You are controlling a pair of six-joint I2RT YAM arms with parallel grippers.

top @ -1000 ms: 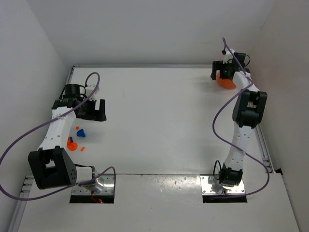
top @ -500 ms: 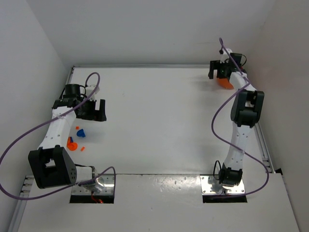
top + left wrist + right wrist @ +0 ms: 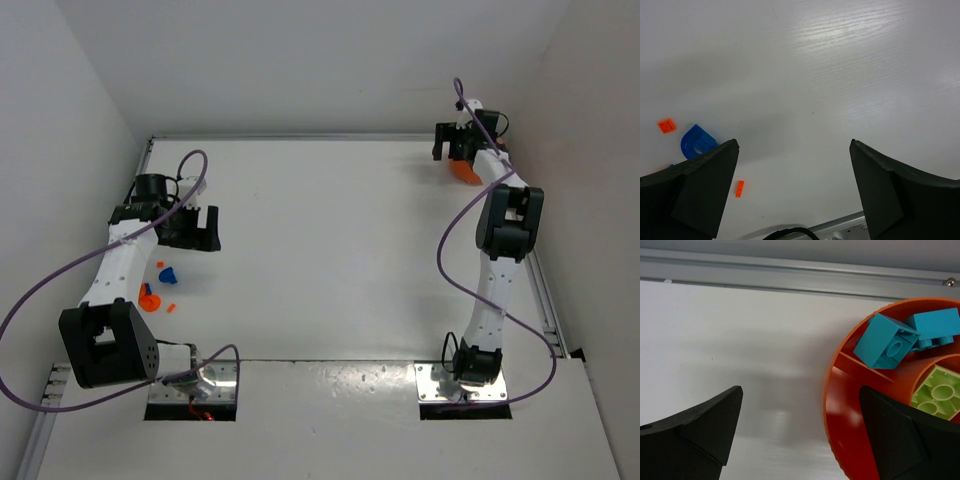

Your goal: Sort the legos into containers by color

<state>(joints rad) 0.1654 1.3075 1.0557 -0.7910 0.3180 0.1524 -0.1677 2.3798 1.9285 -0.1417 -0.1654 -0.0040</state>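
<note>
The round orange tub (image 3: 466, 170) stands at the far right back corner. In the right wrist view the tub (image 3: 850, 435) holds two cyan bricks (image 3: 886, 341) in one section and a yellow-green brick (image 3: 937, 392) in another. My right gripper (image 3: 452, 143) (image 3: 800, 392) is open, with the tub's left rim between its fingers and nothing held. My left gripper (image 3: 201, 229) (image 3: 794, 145) is open and empty above the table. A blue arch brick (image 3: 696, 141) (image 3: 168, 272) and small orange bricks (image 3: 667, 125) (image 3: 740, 188) lie beside its left finger.
A larger orange piece (image 3: 148, 298) lies near the left arm's link. A metal rail (image 3: 790, 272) runs along the back edge just behind the tub. White walls close in the table on the left, back and right.
My right gripper has shifted a little toward the back wall over the tub's edge. The left arm and the loose bricks have not moved.
</note>
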